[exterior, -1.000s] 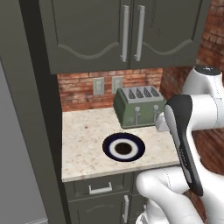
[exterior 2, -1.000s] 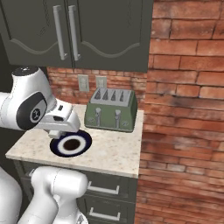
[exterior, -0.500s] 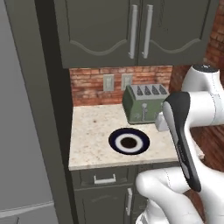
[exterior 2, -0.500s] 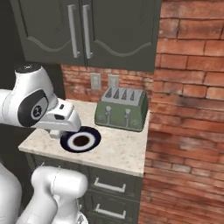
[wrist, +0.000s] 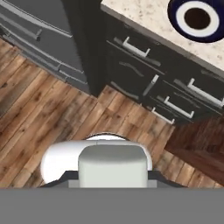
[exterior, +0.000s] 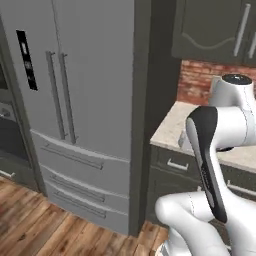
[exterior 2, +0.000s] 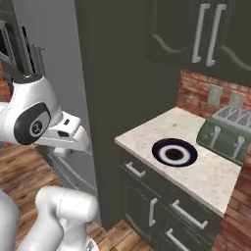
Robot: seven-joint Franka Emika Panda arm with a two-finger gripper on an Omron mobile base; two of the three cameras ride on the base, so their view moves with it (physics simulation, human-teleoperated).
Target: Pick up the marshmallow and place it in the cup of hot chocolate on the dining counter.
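Observation:
The marshmallow is in view, held between my fingers; the cup of hot chocolate and the dining counter are out of view. My hand (exterior 2: 71, 138) hangs folded close to the arm, left of the short cabinet counter (exterior 2: 147, 138), above the wooden floor. Its fingers are closed on the marshmallow. The hand view looks down at the floor (wrist: 52, 113) and the drawer fronts (wrist: 144, 48), with the round dark-blue-and-white plate (wrist: 197, 18) at its top right. That plate (exterior 2: 174, 153) lies on the short counter, and nothing shows on it.
A tall grey fridge (exterior: 75, 100) stands to the left of the short counter (exterior: 172, 125). A green toaster (exterior 2: 228, 135) sits at the counter's back by the brick wall. Dark upper cabinets (exterior 2: 206, 34) hang above.
The whole picture has shifted: the base has turned left and backed off. The fridge and floor have come into view, and the counter, plate and toaster now lie to the right.

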